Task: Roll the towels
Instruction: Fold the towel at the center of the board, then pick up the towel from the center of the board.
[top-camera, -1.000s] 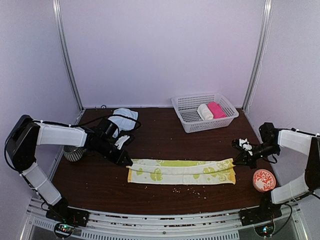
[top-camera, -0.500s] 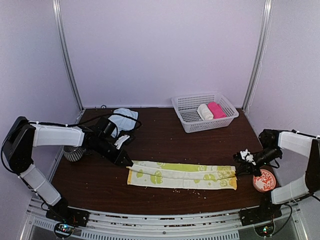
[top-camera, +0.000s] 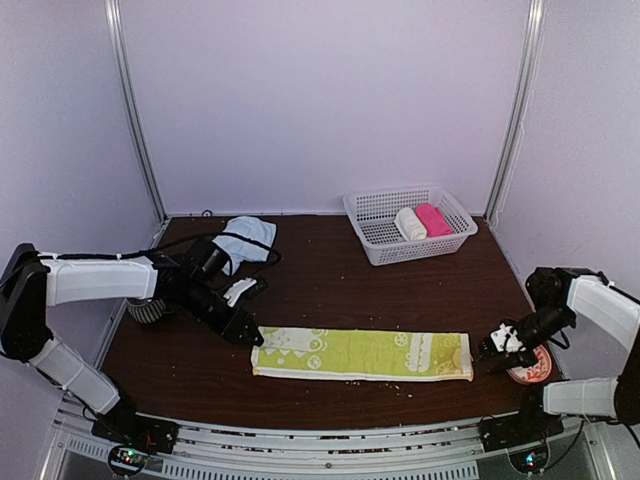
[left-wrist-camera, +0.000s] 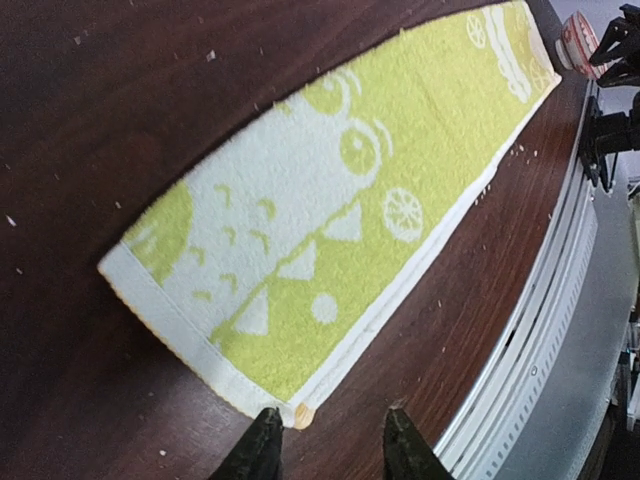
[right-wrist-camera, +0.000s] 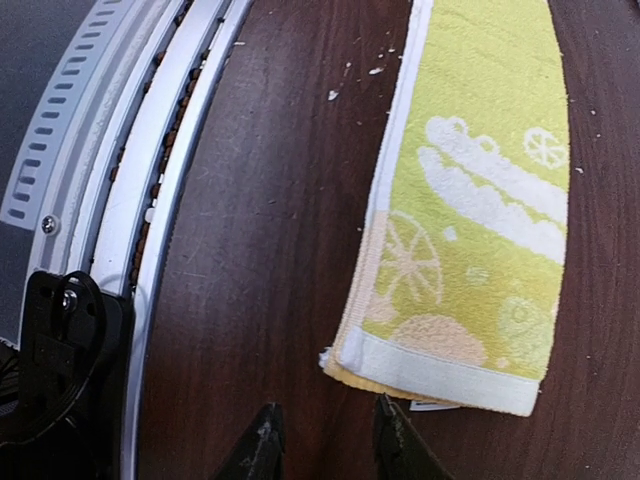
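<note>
The yellow-green and white patterned towel (top-camera: 362, 354) lies flat as a long folded strip near the table's front edge; it also shows in the left wrist view (left-wrist-camera: 330, 210) and the right wrist view (right-wrist-camera: 470, 240). The pale blue towel (top-camera: 246, 238) lies crumpled at the back left. My left gripper (top-camera: 247, 338) is open and empty at the strip's left end, one finger at its near corner (left-wrist-camera: 328, 448). My right gripper (top-camera: 490, 357) is open and empty just off the strip's right end (right-wrist-camera: 322, 445).
A white basket (top-camera: 369, 232) at the back right holds a cream roll (top-camera: 410, 224) and a pink roll (top-camera: 433, 220). A red patterned bowl (top-camera: 530, 365) sits by the right gripper. A striped cup (top-camera: 146, 308) stands behind the left arm. The metal rail (top-camera: 320, 442) runs along the front edge.
Both grippers drew the towel toward the front edge, laid it flat and let go. The strip now lies smooth where it was rumpled. The right gripper has moved beside the bowl.
</note>
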